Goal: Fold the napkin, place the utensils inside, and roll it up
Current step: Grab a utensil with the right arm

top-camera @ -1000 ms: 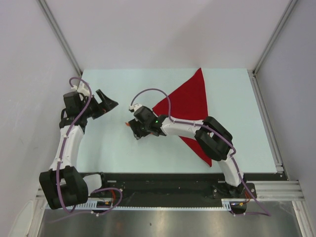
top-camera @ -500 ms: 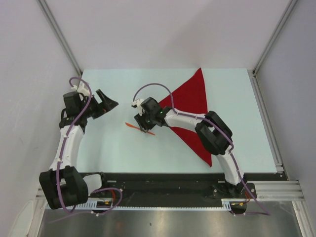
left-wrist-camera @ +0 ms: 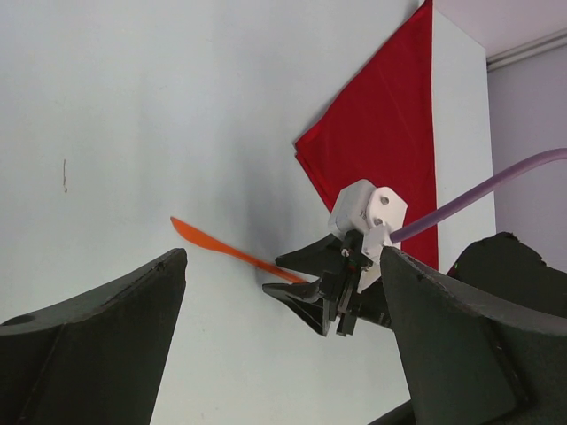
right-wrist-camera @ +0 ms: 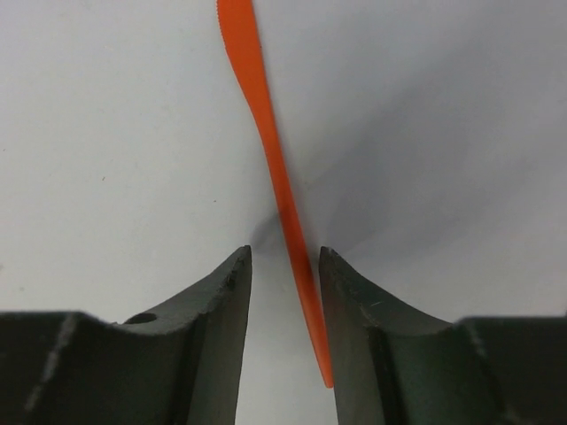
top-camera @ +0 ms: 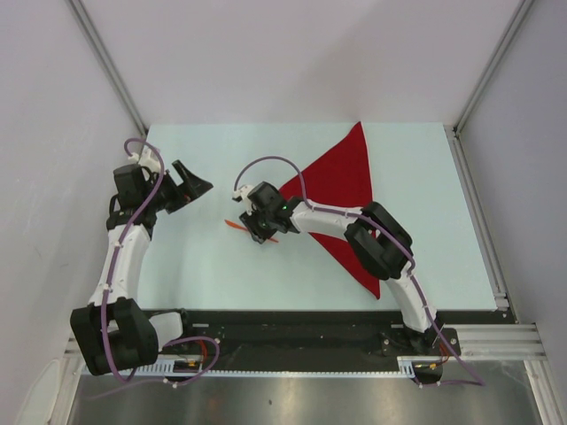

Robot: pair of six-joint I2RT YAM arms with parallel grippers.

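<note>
The red napkin (top-camera: 341, 181) lies folded into a triangle at the table's centre right; it also shows in the left wrist view (left-wrist-camera: 390, 150). The orange knife (top-camera: 234, 225) lies flat on the table just left of the napkin, apart from it. My right gripper (top-camera: 258, 232) is down over the knife's right half. In the right wrist view its jaws (right-wrist-camera: 285, 252) stand slightly apart astride the knife (right-wrist-camera: 266, 133), which lies close to the right finger. My left gripper (top-camera: 195, 188) is wide open and empty, left of the knife, which shows in its view (left-wrist-camera: 213, 246).
The pale table (top-camera: 213, 274) is bounded by grey walls on three sides. A metal rail (top-camera: 478, 336) runs along the near edge by the arm bases. The right arm's forearm (top-camera: 372, 239) lies over the napkin's middle.
My right gripper drew back toward the napkin, uncovering the knife, then came down again with its jaws astride it. The knife, napkin and left arm have not moved.
</note>
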